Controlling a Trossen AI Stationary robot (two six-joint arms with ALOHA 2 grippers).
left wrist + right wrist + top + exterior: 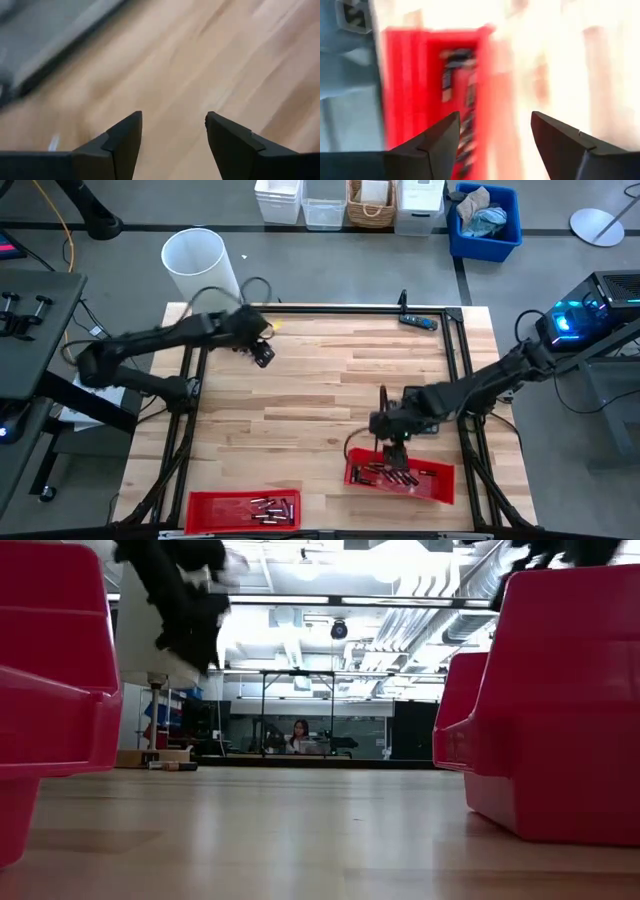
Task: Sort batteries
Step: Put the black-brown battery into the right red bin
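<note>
- Two lots of batteries, small dark and silvery cylinders: one cluster (pixel 392 474) lying loose in the right red bin, another cluster (pixel 268 507) in the left red bin at the near table edge.
- Right red bin (pixel 437 485): shallow rectangular plastic tray, set slightly askew; in the right wrist view its wall (pixel 400 90) shows smooth and glossy, with the dark cells blurred inside.
- Left red bin (pixel 210 508): same shallow plastic form, lying square to the table edge.
- Right gripper (pixel 394 455): dark, hanging over the far rim of the right red bin; its two wedge-shaped fingers (pixel 436 142) stand wide apart with nothing between them.
- Left gripper (pixel 262 356): dark, above bare wood near the far left of the table, well apart from both bins; its tapered fingers (pixel 120 142) are spread wide and hold nothing.
- Table (pixel 320 395): pale wooden planks with visible grain, framed by black metal rails.
- Blue-and-black tool (pixel 418 321): slim, lying at the far right edge of the table.
- White cylindrical bucket (pixel 200 265): on the floor beyond the far left corner.
</note>
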